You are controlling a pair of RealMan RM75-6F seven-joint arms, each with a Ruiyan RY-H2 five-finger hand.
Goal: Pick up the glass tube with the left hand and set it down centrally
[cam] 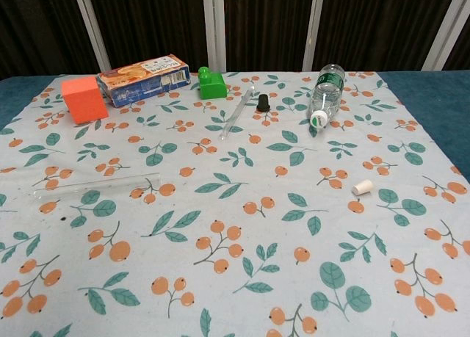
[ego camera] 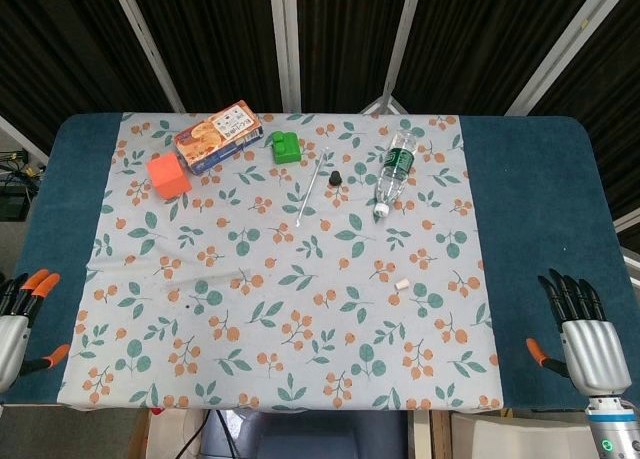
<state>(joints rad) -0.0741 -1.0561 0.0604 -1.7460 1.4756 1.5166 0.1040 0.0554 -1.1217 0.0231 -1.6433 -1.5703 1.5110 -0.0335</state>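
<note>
The glass tube (cam: pixel 95 185) lies flat on the leaf-print cloth at the left of the chest view, clear and empty, its length running left to right. It is too faint to make out in the head view. My left hand (ego camera: pixel 18 314) hovers at the table's near left corner with fingers spread and nothing in them, well short of the tube. At the near right edge my right hand (ego camera: pixel 582 329) also holds nothing, fingers extended. Neither hand shows in the chest view.
At the back stand an orange cube (cam: pixel 82 98), a biscuit box (cam: pixel 143 78) and a green block (cam: pixel 212 84). A thin glass rod (cam: pixel 236 111), a black cap (cam: pixel 263 102), a lying water bottle (cam: pixel 324 89) and a small cork (cam: pixel 360 186) are further right.
</note>
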